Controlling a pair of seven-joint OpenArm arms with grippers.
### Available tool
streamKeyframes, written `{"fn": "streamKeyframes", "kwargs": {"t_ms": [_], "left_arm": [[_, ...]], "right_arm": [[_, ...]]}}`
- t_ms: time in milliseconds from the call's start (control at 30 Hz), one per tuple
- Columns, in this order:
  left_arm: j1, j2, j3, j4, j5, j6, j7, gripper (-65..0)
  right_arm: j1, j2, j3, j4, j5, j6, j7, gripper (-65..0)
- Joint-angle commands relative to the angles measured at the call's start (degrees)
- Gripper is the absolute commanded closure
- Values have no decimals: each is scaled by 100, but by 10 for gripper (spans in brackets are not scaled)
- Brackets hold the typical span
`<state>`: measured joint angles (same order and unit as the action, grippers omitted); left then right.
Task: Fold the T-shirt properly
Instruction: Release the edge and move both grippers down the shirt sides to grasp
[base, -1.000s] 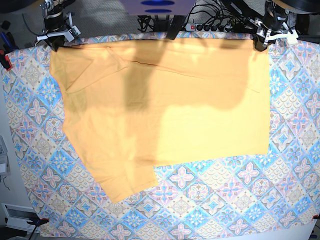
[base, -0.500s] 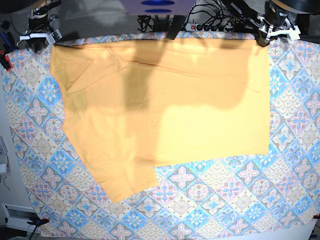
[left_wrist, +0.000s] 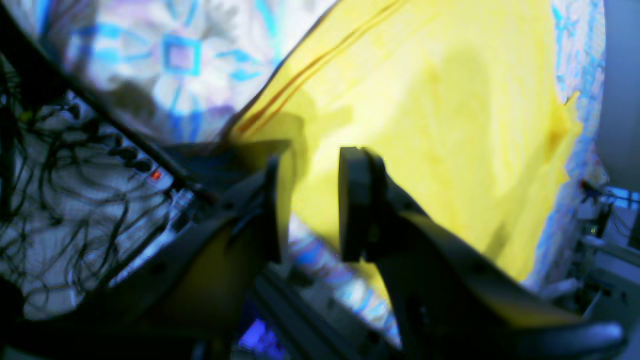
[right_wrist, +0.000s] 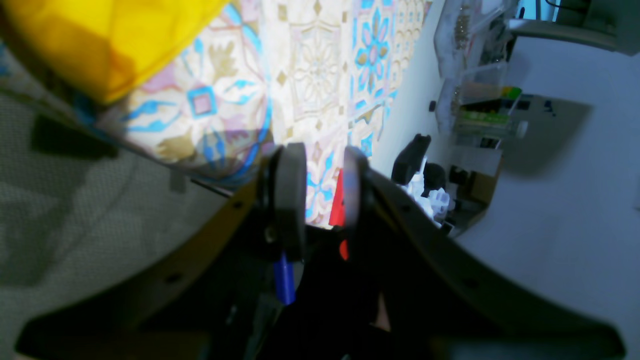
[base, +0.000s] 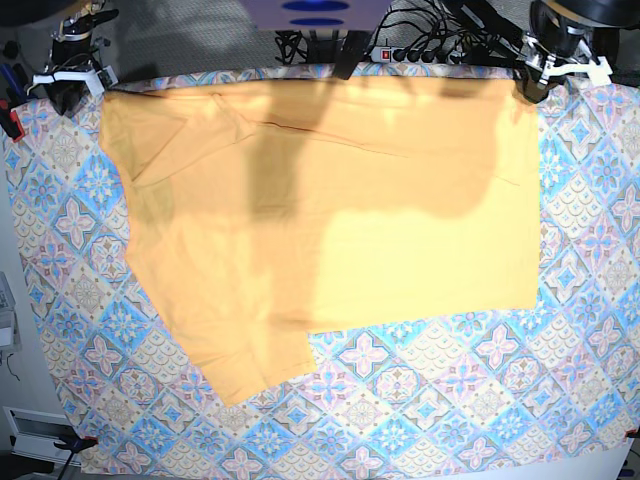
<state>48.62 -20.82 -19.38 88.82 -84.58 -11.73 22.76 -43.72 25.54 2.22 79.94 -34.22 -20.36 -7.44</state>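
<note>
Base view shows you the T-shirt (base: 320, 220) lying flat on the patterned tablecloth (base: 450, 400), your left gripper (left_wrist: 307, 202) off its far corner, jaws parted and empty, your right gripper (right_wrist: 324, 195) likewise parted, holding nothing.

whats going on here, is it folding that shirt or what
A two-armed robot is working on folding a T-shirt, which lies spread flat on the patterned tablecloth. Neither arm holds it at this moment. The left gripper and the right gripper sit at the far corners of the table, just off the shirt's top edge, each with its jaws a little apart and nothing between them. One sleeve sticks out toward the near edge.
</note>
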Motion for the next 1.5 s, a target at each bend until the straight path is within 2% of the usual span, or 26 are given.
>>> {"fn": "streamKeyframes", "kwargs": {"t_ms": [0,200,300,467,633,767,900,1100,1300,1467], "left_arm": [[-40,-76,-89,169,-42,-71,-83,-164],[-629,-103,-291,301,-42,-36,-74,-164],[-998,-358,-177,292,-42,140,23,-164],[-1816,-393,-212,266,-42,667,524,-164],[-2502,-393,-185,266,734,904,585,-170],[-2932,-384,-168,248,1411,1159,585,-170],[-3354,-384,-168,20,2071,1186,594,-170],[-4313,-384,-177,-948,2616,1186,1209,-170],[-5209,-358,-150,-1589,3477,1168,1271,-170],[-6027,-384,351,-2468,3961,1168,1236,-171]], "right_arm": [[-1,88,29,168,-11,-131,72,-132],[113,88,20,766,-20,-96,379,-132],[421,79,-138,951,-11,423,379,-132],[983,79,-508,1021,15,933,379,-132],[1748,-194,-736,960,15,1249,335,-132],[2276,-431,-763,960,15,1724,-130,-132],[2742,-668,-780,951,15,2005,-429,-132],[3410,-721,-1316,661,15,2058,-843,-132],[3761,-976,-1448,265,24,2058,-834,-132],[3964,-1143,-1466,54,24,2058,-834,-132]]}}
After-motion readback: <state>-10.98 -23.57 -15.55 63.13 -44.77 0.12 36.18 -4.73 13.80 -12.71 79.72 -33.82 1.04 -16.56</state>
